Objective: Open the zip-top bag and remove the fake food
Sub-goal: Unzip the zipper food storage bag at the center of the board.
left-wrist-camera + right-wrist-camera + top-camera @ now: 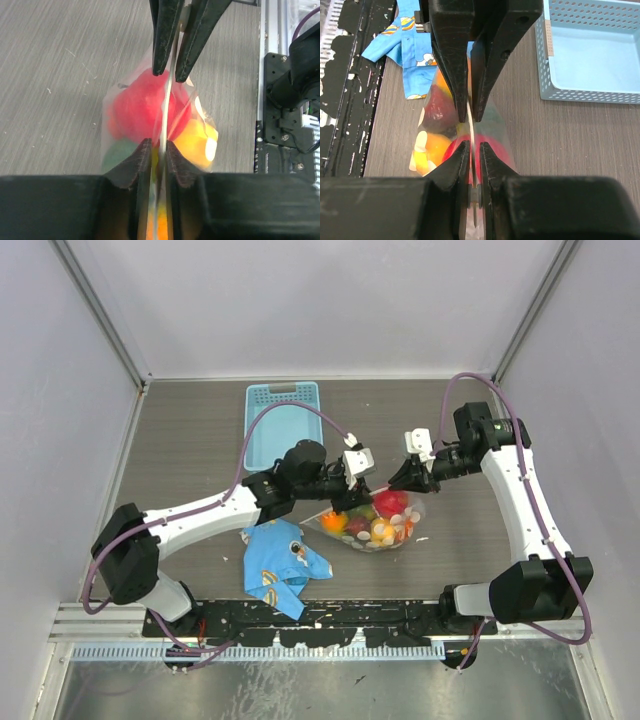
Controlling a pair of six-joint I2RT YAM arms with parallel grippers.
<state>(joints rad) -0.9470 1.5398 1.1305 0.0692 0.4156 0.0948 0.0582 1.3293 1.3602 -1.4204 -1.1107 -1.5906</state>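
The zip-top bag (400,535), clear with white dots, hangs just above the table between my two grippers. Inside it the fake food (389,503) shows as red, orange, yellow, green and dark purple pieces. My left gripper (352,494) is shut on the bag's top edge from the left. In the left wrist view the white zip strip (168,107) runs between the left gripper's (159,146) narrow jaws. My right gripper (399,480) is shut on the same edge from the right, and in its own view the right gripper (474,146) pinches the strip a short way from the left gripper (470,118).
A light blue slotted basket (283,425) stands behind the bag at the table's middle. A blue cartoon-print cloth (280,560) lies crumpled in front of the left arm. The black mounting rail (320,615) runs along the near edge, and grey walls close in both sides.
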